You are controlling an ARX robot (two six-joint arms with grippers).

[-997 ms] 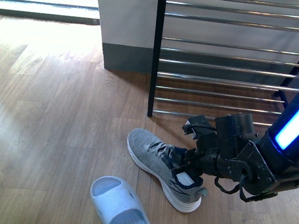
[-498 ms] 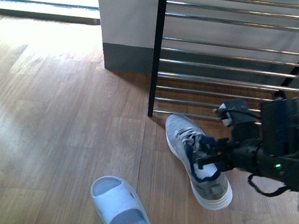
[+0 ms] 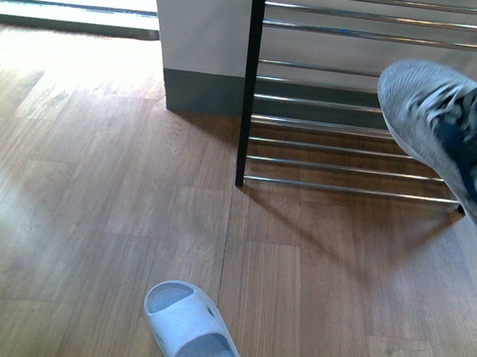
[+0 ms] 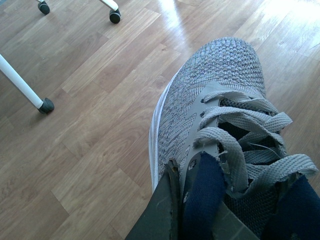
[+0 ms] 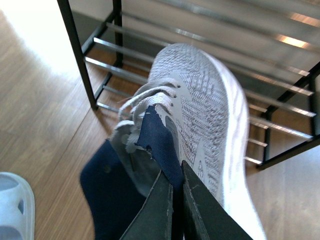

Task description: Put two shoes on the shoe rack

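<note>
My right gripper (image 5: 176, 170) is shut on the navy collar of a grey sneaker (image 5: 200, 100). It holds the shoe off the floor with its toe toward the shoe rack (image 5: 75, 50). In the front view this grey sneaker (image 3: 449, 124) hangs at the right edge, in front of the shoe rack's (image 3: 250, 77) silver rods, and neither arm shows. My left gripper (image 4: 181, 172) is shut on the navy collar of the other grey sneaker (image 4: 220, 90), over wooden floor. I cannot tell whether that sneaker touches the floor.
A pale blue slide (image 3: 192, 336) lies on the wooden floor near the front; it also shows as the blue slide (image 5: 12, 205) in the right wrist view. A wall corner (image 3: 197, 46) stands left of the rack. White furniture legs with castors (image 4: 46, 105) stand near the left sneaker.
The right-hand sneaker has risen from the floor and moved right and up, in front of the rack's rods. The right arm has left the front view. The slide has not moved.
</note>
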